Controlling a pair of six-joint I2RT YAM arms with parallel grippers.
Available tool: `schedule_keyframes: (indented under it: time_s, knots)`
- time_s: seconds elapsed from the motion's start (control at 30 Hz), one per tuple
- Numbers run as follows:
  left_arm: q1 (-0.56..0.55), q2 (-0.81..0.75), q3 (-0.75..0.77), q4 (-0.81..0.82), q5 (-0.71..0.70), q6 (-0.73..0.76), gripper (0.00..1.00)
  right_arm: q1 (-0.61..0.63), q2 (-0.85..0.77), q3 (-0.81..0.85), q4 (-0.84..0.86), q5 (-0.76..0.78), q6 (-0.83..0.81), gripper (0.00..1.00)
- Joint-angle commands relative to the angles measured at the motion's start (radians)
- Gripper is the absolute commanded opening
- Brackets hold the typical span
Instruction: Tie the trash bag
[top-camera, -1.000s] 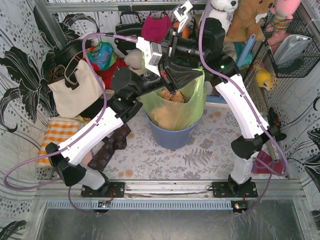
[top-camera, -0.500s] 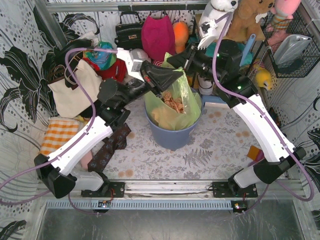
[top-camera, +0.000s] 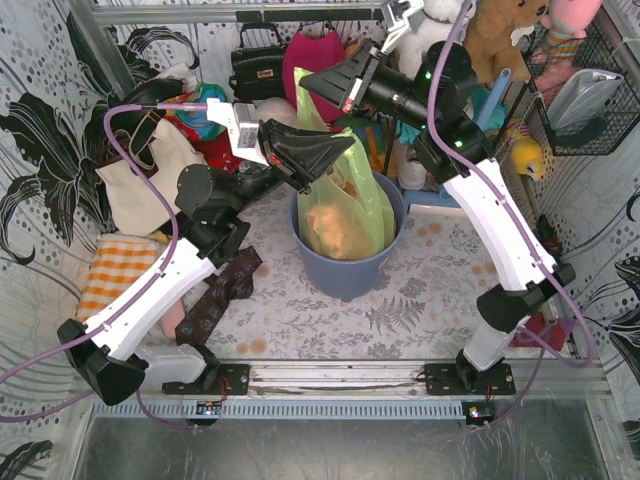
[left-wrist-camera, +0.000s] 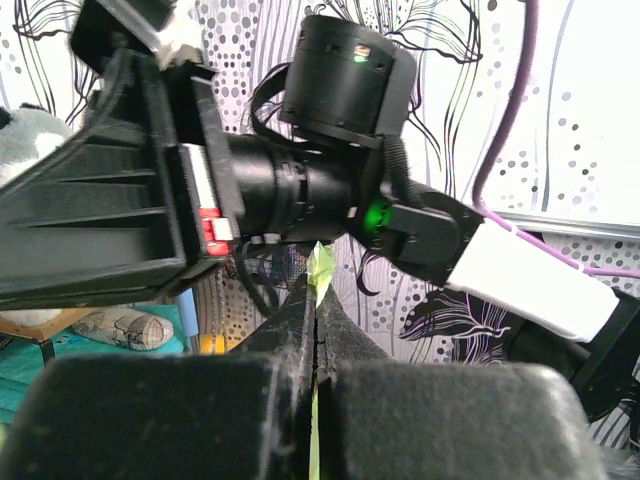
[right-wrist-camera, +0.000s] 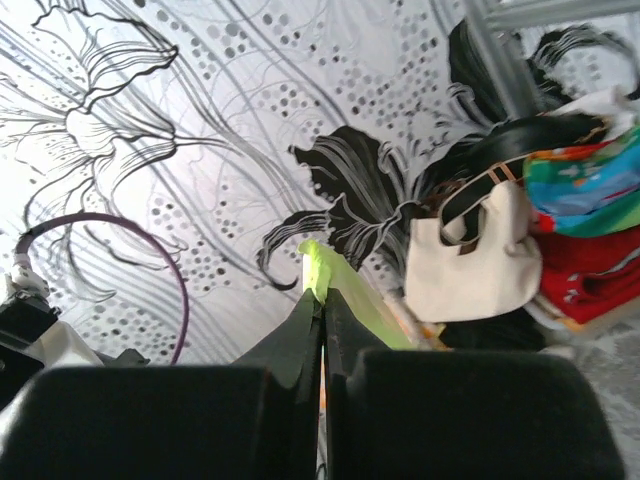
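L→R: left gripper is over the bin's left rim, jaws closed flat on a thin fold of the bag. The bag sits in the bin, paper showing through, mouth drawn up into two tails. Right gripper is high beyond the bin's far rim, clamped on the other tail, which is stretched taller.

Step, my read: both tails pinched and lifted, no knot yet. Next move needs the tails crossed above the bin and one passed under the other without a pinch slipping. The film is thin, so keep tension modest.

Views:
- **Top:** shows bag, bin and arm layout, but not jaw contact.
- **Left wrist:** shows the green strip caught between its jaws, right arm close behind.
- **Right wrist:** shows its strip poking past closed jaws.
- Neither wrist view shows the bin.
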Motion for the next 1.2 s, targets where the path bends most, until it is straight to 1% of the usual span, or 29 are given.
schedule_keyframes:
  time_s: [0.0,0.2,0.27,0.4,0.53,0.63,0.7,0.8,0.9,1.03,1.1,1.17]
  knots:
    - [0.009,0.001,0.044,0.032,-0.009,0.018,0.0,-0.002,0.082,0.106,0.061,-0.131,0.132,0.0]
    - [0.017,0.06,0.116,0.019,0.012,0.003,0.0,0.005,0.129,0.129,0.119,-0.222,0.224,0.0]
    - [0.017,0.085,0.15,0.037,0.04,-0.015,0.0,0.006,0.173,0.191,0.117,-0.261,0.256,0.0]
    - [0.017,0.151,0.237,0.085,0.118,-0.065,0.0,0.007,0.28,0.37,0.108,-0.334,0.326,0.0]
    - [0.016,0.244,0.378,0.138,0.247,-0.12,0.0,0.007,0.362,0.5,0.147,-0.383,0.406,0.0]
    - [0.017,0.332,0.51,0.162,0.314,-0.169,0.0,0.004,0.38,0.515,0.193,-0.4,0.455,0.0]
    - [0.017,0.394,0.596,0.166,0.335,-0.195,0.0,0.001,0.381,0.506,0.206,-0.409,0.463,0.0]
    - [0.018,0.467,0.708,0.166,0.331,-0.219,0.0,0.001,0.384,0.476,0.251,-0.428,0.493,0.0]
    - [0.017,0.518,0.794,0.144,0.315,-0.221,0.0,0.001,0.398,0.488,0.263,-0.446,0.507,0.0]
    - [0.016,0.524,0.797,0.141,0.295,-0.22,0.0,0.001,0.405,0.488,0.272,-0.461,0.511,0.0]
    - [0.017,0.51,0.754,0.148,0.301,-0.223,0.0,0.001,0.398,0.459,0.275,-0.476,0.501,0.0]
    - [0.017,0.477,0.666,0.16,0.3,-0.217,0.0,0.0,0.379,0.41,0.273,-0.492,0.482,0.0]
